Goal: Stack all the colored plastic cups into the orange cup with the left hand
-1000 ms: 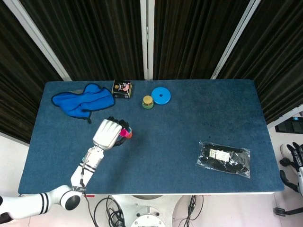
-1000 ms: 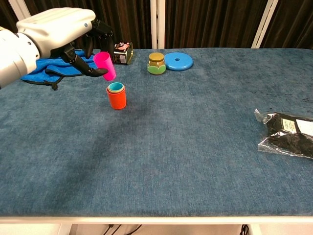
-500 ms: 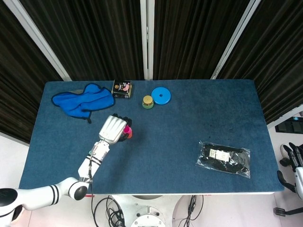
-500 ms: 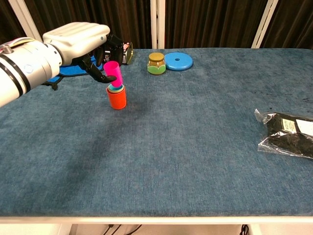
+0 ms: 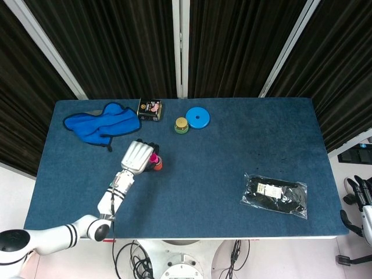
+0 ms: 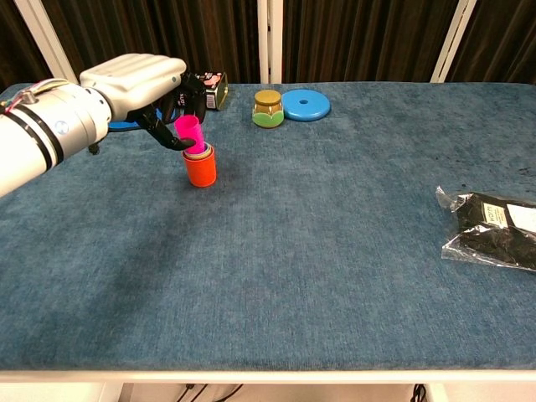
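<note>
The orange cup stands upright on the blue table, left of centre. A teal cup's rim just shows inside it. My left hand holds the pink cup tilted, with its bottom end sunk into the orange cup's mouth. In the head view the left hand covers part of the pink cup and the orange cup. My right hand hangs off the table's right edge with nothing in it.
A blue cloth lies at the back left, behind the hand. A black box, a green and yellow jar and a blue disc sit along the back. A black packet lies at the right.
My left hand has carried the pink cup rightward and down, from above and left of the orange cup into its mouth. The right hand has not moved.
</note>
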Robot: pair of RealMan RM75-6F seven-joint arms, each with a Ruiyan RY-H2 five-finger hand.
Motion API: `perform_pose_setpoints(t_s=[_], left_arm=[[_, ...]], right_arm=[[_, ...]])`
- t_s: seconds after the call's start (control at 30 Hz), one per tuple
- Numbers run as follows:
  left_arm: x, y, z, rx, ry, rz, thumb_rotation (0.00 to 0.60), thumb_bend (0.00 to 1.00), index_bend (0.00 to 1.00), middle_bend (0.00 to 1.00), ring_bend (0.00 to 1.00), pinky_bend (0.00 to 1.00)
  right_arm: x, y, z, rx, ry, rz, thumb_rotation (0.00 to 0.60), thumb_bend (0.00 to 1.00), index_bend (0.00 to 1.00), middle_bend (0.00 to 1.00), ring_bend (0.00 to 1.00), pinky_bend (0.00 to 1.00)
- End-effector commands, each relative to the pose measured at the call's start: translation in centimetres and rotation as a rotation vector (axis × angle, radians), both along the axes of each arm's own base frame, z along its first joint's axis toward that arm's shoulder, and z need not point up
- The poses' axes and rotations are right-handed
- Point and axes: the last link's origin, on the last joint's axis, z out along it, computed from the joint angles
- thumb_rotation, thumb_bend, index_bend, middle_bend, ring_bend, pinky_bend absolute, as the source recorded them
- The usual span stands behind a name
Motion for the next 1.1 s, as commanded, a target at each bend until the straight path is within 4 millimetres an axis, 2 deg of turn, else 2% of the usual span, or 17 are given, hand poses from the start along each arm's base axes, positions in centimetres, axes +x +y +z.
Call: perform_pose_setpoints(t_s=[0.03,0.13,0.2,0.33,0.43,0.53,0.67,0.8,0.93,1.1], left_arm=[[-0.2,0.0,-0.1,-0.007,0.008,0.002,0.600,0.31,0.47,0.48,0.52,0.44],[-0.3,-0.2,-0.2,-0.017,0.022,0.001,0.600,0.29,0.37,0.38,0.40,0.40],[-0.4,-0.4,0.0,-0.019,0.031,-0.007,0.600,0.27,0.24,0.28,0.28,0.33],[0.1,-0.8,1.0,0.006,0.005,-0.031,0.600,0.25,0.10,0.15,0.13,0.21],[0.4,-1.1,2.8,0.071,0.001,-0.059,0.600,0.24,0.07,0.12,0.09,0.15],[-0.6,-2.1,5.6,0.148,0.029,-0.056,0.600,0.23,0.07,0.12,0.09,0.14],[-4.4,-5.9,9.4,0.196,0.022,0.010,0.600,0.21,0.09,0.12,0.09,0.14],[-9.7,-10.9,12.4,0.182,-0.047,0.099,0.600,0.21,0.10,0.13,0.09,0.12],[-13.9,-14.8,13.8,0.153,-0.063,0.163,0.600,0.21,0.10,0.13,0.06,0.10],[-17.1,-18.3,14.3,0.164,-0.025,0.207,0.600,0.21,0.07,0.10,0.03,0.08]], right_arm=[[0.0,0.0,0.0,-0.001,-0.001,-0.001,0.600,0.33,0.00,0.00,0.00,0.00],[0.0,0.0,0.0,-0.001,0.000,0.000,0.600,0.33,0.00,0.00,0.00,0.00],[0.0,0.0,0.0,-0.003,0.001,0.000,0.600,0.33,0.00,0.00,0.00,0.00],[0.2,0.0,0.0,-0.004,0.004,0.004,0.600,0.33,0.00,0.00,0.00,0.00],[0.5,0.0,-0.1,0.003,0.010,0.013,0.600,0.33,0.00,0.00,0.00,0.00],[1.4,-0.1,-0.7,0.022,0.025,0.045,0.600,0.33,0.00,0.00,0.00,0.00],[2.9,0.1,-2.0,0.068,0.056,0.138,0.600,0.33,0.00,0.00,0.00,0.00],[3.7,0.0,-3.0,0.065,0.059,0.195,0.600,0.33,0.00,0.00,0.00,0.00],[4.1,-0.4,-3.5,0.039,0.081,0.218,0.600,0.33,0.00,0.00,0.00,0.00],[4.2,-0.6,-3.3,-0.006,0.088,0.229,0.600,0.33,0.00,0.00,0.00,0.00]])
